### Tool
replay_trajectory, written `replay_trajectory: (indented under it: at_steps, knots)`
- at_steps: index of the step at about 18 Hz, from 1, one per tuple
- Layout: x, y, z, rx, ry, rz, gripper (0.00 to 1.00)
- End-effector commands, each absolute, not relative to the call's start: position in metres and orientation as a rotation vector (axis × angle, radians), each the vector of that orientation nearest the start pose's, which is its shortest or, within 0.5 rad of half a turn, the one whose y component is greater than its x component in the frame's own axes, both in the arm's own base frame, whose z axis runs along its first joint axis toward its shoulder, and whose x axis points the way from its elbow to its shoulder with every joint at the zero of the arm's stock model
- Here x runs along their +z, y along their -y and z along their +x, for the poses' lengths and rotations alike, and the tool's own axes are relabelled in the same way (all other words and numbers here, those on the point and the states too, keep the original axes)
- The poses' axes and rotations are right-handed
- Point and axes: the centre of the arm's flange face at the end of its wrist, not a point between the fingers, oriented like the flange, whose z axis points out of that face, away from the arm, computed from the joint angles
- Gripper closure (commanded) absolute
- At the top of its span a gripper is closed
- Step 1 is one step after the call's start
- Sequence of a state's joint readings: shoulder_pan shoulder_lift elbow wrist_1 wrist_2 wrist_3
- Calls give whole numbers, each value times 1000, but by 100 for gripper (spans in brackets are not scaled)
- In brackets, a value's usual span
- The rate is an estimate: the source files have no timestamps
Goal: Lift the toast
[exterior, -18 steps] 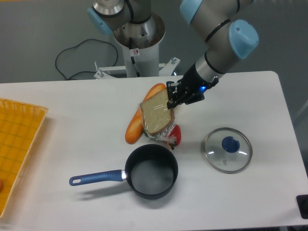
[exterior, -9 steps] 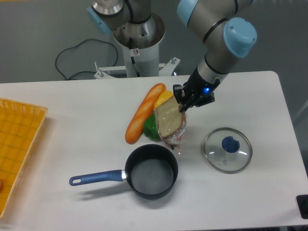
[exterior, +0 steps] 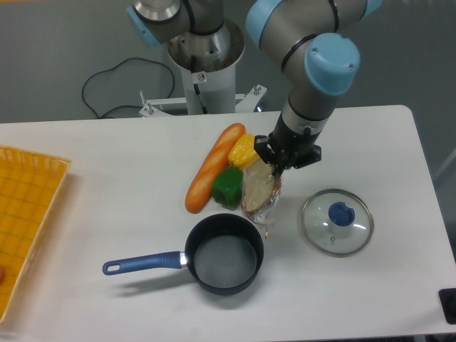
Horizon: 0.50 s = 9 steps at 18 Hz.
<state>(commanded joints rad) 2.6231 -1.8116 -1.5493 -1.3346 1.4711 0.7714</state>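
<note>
The white tabletop (exterior: 107,164) carries everything; a yellow tray (exterior: 28,214) lies at its left edge; a dark saucepan (exterior: 224,254) with a blue handle sits near the front, at centre; a glass lid (exterior: 337,221) with a blue knob lies to its right; a long orange loaf (exterior: 212,169) slants at centre, with a yellow piece (exterior: 243,149) and a green piece (exterior: 228,187) just beside it; the pincer (exterior: 279,165) is closed on the top edge of the toast (exterior: 258,192), which hangs with its broad face showing at a slant in clear wrap, right of the green piece and just beyond the saucepan.
</note>
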Motion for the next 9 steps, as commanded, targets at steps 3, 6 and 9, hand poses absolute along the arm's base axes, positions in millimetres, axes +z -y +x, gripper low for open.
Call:
replay_trajectory:
  at_steps: [3,6,9]
  knots:
    - [393,-414,-438,-61,332,-3031,100]
    - [393,-412,-440,-48,275,-3031,100]
    - [394,-406,-443,-35,187,-3043,100]
